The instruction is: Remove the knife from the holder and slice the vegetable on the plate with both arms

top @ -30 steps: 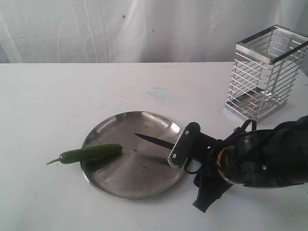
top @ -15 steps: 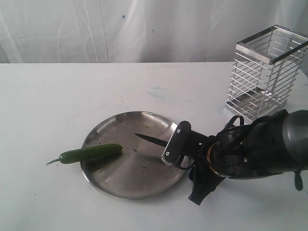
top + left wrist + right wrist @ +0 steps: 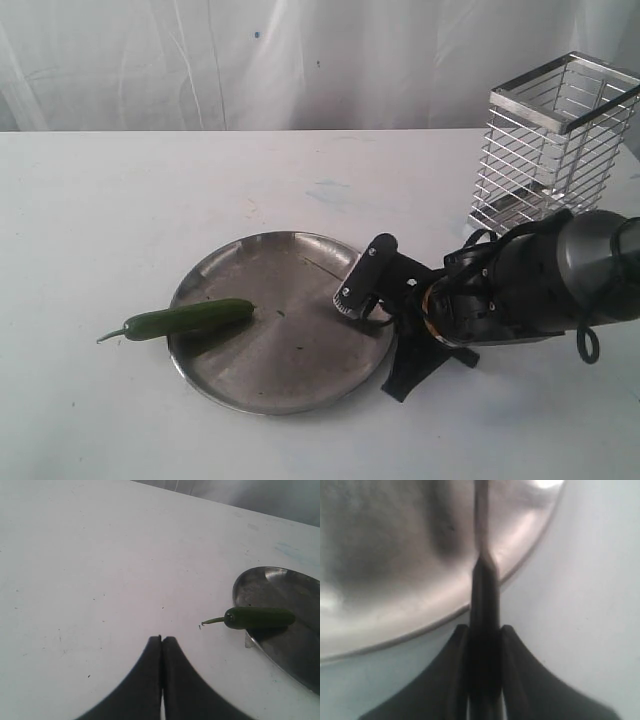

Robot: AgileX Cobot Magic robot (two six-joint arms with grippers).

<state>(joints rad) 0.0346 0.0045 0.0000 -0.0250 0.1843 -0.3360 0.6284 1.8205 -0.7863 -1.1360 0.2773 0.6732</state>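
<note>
White curtain (image 3: 150, 60) hung behind a pale surface (image 3: 120, 190). Toward the surface's left side the left jaws were pressed together on nothing, over bare surface and just short of the chili pepper's (image 3: 190, 318) stem. The pepper lay across the left rim of the steel plate (image 3: 300, 375), with its stem end out over the surface and its blunt end on the metal. The plate sat near the front edge, about midway along.

At the plate's right rim the right arm (image 3: 530, 280) lay low. Its jaws were clamped on the black handle of the knife (image 3: 484, 605), and the blade reached in over the rim. The wire holder (image 3: 550, 150) stood empty near the right edge, toward the back.

The pepper looked like the weak point. Nothing pinned it, and it was propped on a raised rim, so a pressing blade would likely roll it or flick it off. The handle was slim, so the knife could twist in the jaws under load. The light plate might also skid if the blade dragged on it.
</note>
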